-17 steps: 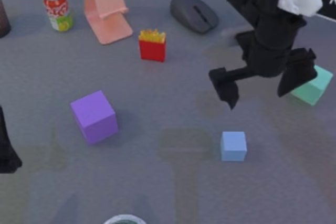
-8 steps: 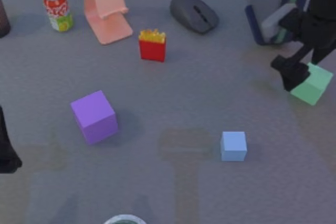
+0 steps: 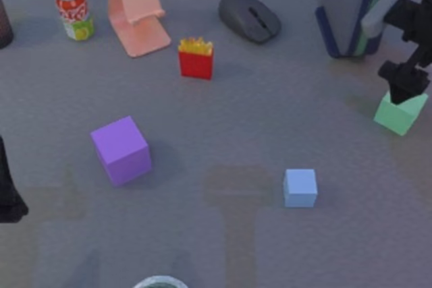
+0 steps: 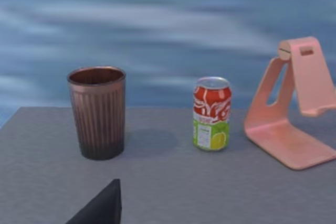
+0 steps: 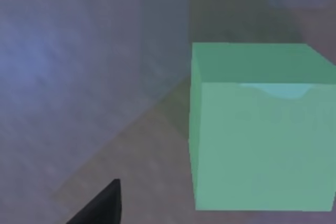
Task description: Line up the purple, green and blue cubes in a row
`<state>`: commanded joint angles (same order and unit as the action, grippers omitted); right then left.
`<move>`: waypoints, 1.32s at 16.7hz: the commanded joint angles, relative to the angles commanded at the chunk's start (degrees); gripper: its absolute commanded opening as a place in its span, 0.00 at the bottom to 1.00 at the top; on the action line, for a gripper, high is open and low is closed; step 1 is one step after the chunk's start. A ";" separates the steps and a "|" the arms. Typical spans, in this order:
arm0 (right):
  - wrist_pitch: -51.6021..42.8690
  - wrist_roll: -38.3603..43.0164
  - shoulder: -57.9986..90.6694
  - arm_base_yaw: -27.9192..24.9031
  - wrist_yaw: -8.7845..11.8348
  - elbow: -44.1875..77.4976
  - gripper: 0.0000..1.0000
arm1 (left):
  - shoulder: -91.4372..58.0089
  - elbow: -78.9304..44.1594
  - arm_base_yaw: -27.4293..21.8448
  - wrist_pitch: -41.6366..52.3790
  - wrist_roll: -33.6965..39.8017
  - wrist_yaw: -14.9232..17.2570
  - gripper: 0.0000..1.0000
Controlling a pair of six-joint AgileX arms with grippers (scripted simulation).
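The purple cube (image 3: 121, 150) sits left of the table's middle, and the blue cube (image 3: 300, 187) lies toward the front right. Near the right edge is the green cube (image 3: 401, 114) (image 5: 262, 129). My right gripper (image 3: 403, 94) hangs open just over the green cube's far top edge and holds nothing. The right wrist view shows the cube close up beside one dark fingertip (image 5: 107, 203); the other finger is out of frame. My left gripper (image 3: 8, 200) is parked open at the left edge, with one fingertip (image 4: 102, 208) showing in the left wrist view.
Along the back stand a brown cup (image 4: 97, 111), a soda can (image 3: 74, 11), a pink phone stand (image 3: 138, 11), a grey mouse (image 3: 250, 17) and an upright blue-grey object (image 3: 347, 8). A red fries box (image 3: 196, 59) sits mid-back. A round white rim (image 3: 160, 281) shows at the front edge.
My right arm has swung right and come down over the green cube, uncovering the upright blue-grey object behind it. No cube has moved, and the left arm is still.
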<state>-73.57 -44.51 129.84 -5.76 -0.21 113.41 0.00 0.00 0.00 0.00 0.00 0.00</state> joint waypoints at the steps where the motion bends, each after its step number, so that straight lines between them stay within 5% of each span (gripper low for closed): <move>1: 0.00 0.00 0.00 0.00 0.00 0.00 1.00 | 0.00 0.00 0.00 0.00 0.00 0.00 1.00; 12: 16.90 0.16 4.27 -0.10 -0.05 -12.46 1.00 | 0.00 0.00 0.00 0.00 0.00 0.00 1.00; 17: 17.62 0.15 4.54 -0.09 -0.05 -13.08 1.00 | 0.00 0.00 0.00 0.00 0.00 0.00 1.00; 22: 17.62 0.15 4.54 -0.09 -0.05 -13.08 0.62 | 0.00 0.00 0.00 0.00 0.00 0.00 1.00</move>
<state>-55.95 -44.36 134.37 -5.85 -0.26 100.33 0.00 0.00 0.00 0.00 0.00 0.00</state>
